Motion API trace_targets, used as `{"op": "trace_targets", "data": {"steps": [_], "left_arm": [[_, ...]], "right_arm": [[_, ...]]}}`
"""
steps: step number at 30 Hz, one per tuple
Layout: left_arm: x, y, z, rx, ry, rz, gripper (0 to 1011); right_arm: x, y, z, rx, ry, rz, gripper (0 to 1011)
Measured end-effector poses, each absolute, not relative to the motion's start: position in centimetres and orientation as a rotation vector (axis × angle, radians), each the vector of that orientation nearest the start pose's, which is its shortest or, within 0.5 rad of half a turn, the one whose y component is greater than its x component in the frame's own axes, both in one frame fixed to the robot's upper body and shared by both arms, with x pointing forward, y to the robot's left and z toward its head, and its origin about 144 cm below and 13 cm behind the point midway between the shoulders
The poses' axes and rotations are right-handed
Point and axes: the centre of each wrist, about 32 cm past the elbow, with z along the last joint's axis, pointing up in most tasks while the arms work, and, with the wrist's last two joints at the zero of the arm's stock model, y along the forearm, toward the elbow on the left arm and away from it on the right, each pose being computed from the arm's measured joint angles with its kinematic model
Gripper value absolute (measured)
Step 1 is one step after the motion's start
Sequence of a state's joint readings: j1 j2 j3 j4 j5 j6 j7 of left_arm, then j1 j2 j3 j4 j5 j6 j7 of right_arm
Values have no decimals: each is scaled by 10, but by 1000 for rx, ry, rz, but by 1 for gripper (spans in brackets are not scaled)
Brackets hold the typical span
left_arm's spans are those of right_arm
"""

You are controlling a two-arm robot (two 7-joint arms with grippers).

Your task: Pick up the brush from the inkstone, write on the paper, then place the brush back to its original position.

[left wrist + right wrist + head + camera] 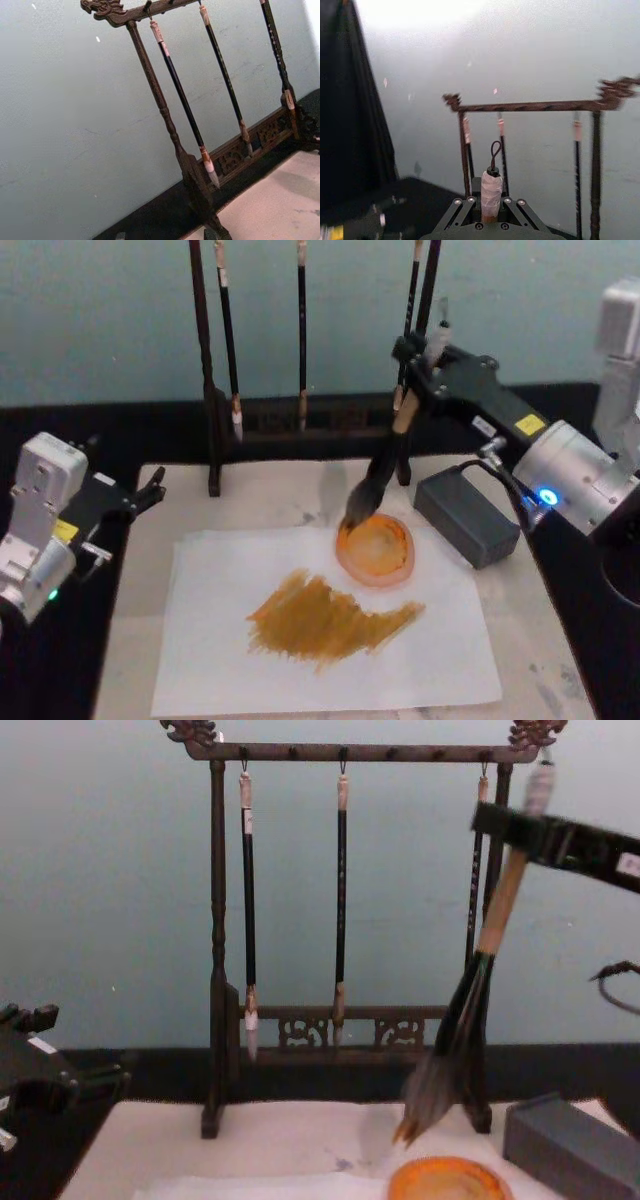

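Right hand is clamped on the upper handle of the brush, which hangs tilted below it. Bristles are at the far rim of the orange inkstone, maybe just clear of it. Inkstone sits on the paper; brown stroke lies down-left of that hand. Left hand is parked well off to the side; it's apart.
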State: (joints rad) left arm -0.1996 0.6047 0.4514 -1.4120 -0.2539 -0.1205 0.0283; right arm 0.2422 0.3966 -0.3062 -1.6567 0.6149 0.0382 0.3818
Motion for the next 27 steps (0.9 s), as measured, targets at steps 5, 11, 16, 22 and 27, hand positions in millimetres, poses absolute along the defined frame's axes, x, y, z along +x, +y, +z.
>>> {"op": "trace_targets", "data": {"steps": [5,11,16,22,27], "left_arm": [[489,310,1140,305,-285,1248,1010],[489,310,1140,305,-285,1248,1010],[489,310,1140,304,-285,1248,1010],[489,310,1140,304,-285,1248,1010],[489,310,1140,304,-285,1248,1010]], "right_arm": [[501,-254,1213,418,159,-888,151],[493,-268,1182,599,386,-926,151],[488,-278,1168,650,500,-926,151],[488,-289,1164,629,555,-919,150],[494,-296,1160,585,601,-912,150]]}}
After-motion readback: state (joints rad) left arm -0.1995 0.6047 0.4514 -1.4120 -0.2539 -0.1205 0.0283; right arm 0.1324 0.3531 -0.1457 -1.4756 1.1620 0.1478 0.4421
